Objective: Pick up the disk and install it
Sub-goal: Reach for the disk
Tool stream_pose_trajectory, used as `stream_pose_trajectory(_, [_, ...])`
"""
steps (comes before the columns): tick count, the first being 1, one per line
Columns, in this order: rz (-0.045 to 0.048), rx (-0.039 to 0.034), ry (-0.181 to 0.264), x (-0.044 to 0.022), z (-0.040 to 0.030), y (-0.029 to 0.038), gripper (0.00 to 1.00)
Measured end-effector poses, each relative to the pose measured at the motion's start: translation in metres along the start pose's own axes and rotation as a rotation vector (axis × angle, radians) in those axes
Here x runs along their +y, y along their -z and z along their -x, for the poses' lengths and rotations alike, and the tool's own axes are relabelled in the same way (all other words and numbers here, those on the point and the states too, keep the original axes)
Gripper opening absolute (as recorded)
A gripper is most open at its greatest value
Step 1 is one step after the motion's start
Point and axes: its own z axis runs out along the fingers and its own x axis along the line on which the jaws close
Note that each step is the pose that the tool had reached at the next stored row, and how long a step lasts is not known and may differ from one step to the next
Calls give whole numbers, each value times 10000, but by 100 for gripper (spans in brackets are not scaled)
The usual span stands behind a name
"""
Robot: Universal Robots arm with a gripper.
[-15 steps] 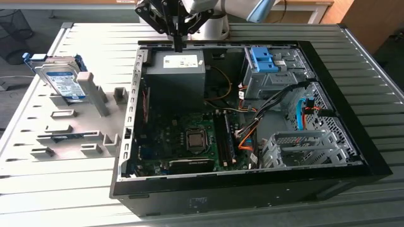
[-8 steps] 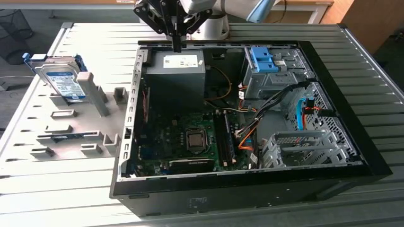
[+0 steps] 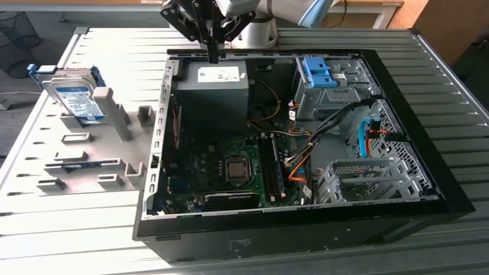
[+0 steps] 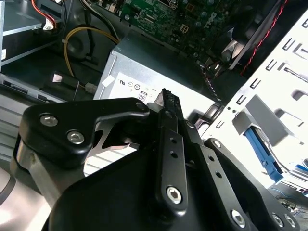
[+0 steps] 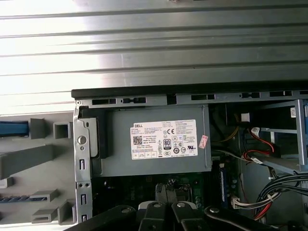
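One disk stands on edge in a grey rack at the upper left of the exterior view, well apart from the gripper. Its long axis runs upward, slightly tilted, with the blue carrier frame on top. Its white-and-blue label faces the camera, the print too small to read. The gripper hangs closed and empty above the far rim of the open computer case, over the power supply, whose white sticker carries print and certification marks. The rack's grey base, with other holders, lies between disk and case wall.
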Motion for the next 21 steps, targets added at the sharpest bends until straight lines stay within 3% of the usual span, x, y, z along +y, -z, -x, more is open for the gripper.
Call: stream_pose_trajectory(21, [-1, 4, 0, -5, -53, -9, 11])
